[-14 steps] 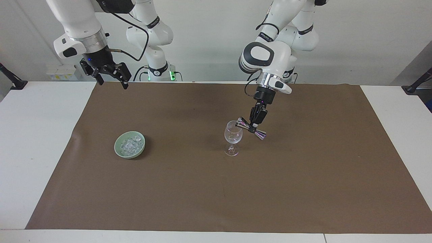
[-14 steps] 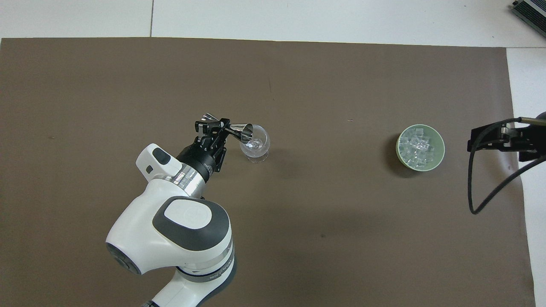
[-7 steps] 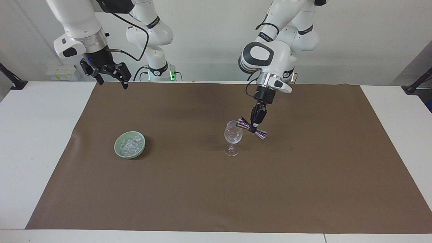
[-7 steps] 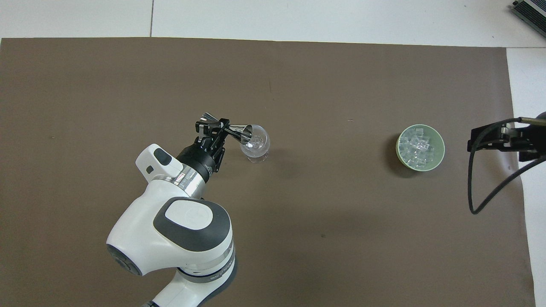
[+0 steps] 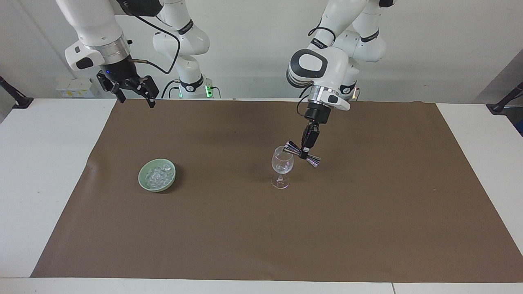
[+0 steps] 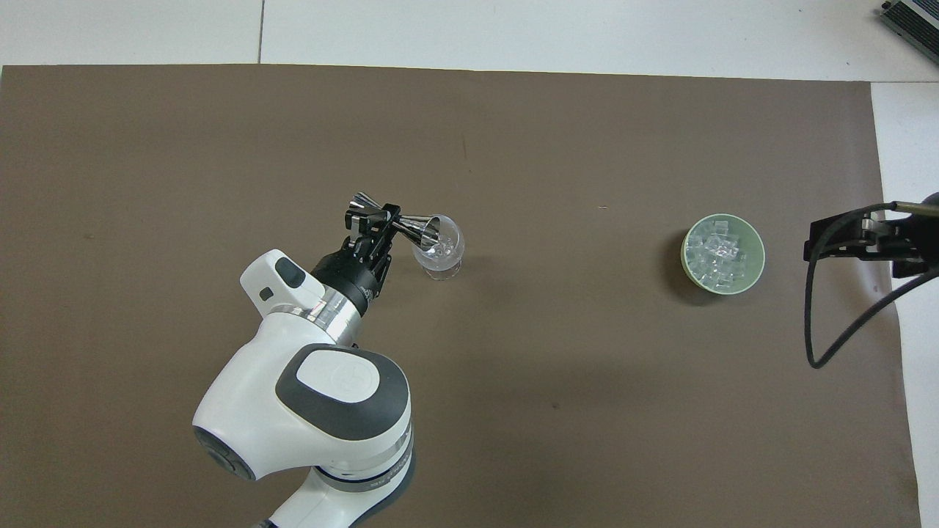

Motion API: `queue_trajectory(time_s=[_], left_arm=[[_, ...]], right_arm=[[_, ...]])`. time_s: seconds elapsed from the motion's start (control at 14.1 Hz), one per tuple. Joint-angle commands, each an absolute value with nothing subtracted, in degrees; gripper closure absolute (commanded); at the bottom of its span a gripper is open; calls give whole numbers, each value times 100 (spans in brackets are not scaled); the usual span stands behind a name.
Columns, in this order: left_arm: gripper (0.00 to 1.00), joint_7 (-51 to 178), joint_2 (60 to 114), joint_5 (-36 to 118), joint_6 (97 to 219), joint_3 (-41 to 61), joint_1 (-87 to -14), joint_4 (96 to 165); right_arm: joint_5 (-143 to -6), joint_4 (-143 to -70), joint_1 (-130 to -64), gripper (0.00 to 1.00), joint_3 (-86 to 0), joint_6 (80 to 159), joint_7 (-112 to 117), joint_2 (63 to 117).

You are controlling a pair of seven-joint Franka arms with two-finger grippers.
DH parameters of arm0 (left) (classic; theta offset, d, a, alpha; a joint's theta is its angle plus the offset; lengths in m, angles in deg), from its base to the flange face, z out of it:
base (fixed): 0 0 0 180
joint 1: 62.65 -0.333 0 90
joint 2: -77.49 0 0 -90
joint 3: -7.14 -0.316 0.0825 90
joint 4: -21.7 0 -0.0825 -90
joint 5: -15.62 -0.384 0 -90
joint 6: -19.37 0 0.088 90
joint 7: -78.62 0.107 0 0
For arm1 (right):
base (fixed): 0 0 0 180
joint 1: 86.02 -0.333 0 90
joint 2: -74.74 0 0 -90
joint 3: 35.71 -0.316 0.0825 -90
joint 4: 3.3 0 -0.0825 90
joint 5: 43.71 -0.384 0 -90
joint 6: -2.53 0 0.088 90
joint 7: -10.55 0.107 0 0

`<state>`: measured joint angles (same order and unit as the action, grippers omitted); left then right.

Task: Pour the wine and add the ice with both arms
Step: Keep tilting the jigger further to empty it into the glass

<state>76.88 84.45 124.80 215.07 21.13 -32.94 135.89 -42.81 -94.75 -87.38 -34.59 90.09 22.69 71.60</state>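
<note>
A clear stemmed glass [image 5: 282, 167] stands on the brown mat [image 5: 367, 204]; it also shows in the overhead view [image 6: 440, 253]. My left gripper [image 5: 304, 152] is shut on the waist of a silver double-cone jigger [image 5: 303, 154], tipped on its side with one mouth over the glass rim; the jigger shows from above [image 6: 396, 222]. The ice [image 5: 157, 175] lies as several clear cubes in a pale green bowl [image 5: 144, 182], toward the right arm's end. My right gripper [image 5: 135, 94] is open and empty, high over the mat's end beside the bowl.
White table [image 5: 45, 163] borders the mat at both ends. The bowl [image 6: 758, 271] with ice [image 6: 719, 257] shows from above, with the right gripper [image 6: 843, 242] and its black cable [image 6: 814, 323] beside it.
My left arm has shifted slightly toward the glass, and the jigger has moved a little farther over the rim. The right arm has not moved.
</note>
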Motion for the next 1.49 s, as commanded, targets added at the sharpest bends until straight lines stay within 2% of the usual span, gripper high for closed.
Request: queue_trajectory(time_s=[0.0,1.42], left_arm=[[100,7809,8584,12373,21729,2050,-3180,13394],[100,8539,8672,12118,21993,2050,-3083,13262]], right_arm=[[-4353,-9541,-8699,0,-3483,8945,2118,7069],[-4353,-9541,-8699,0,-3483,8945,2118,7069]])
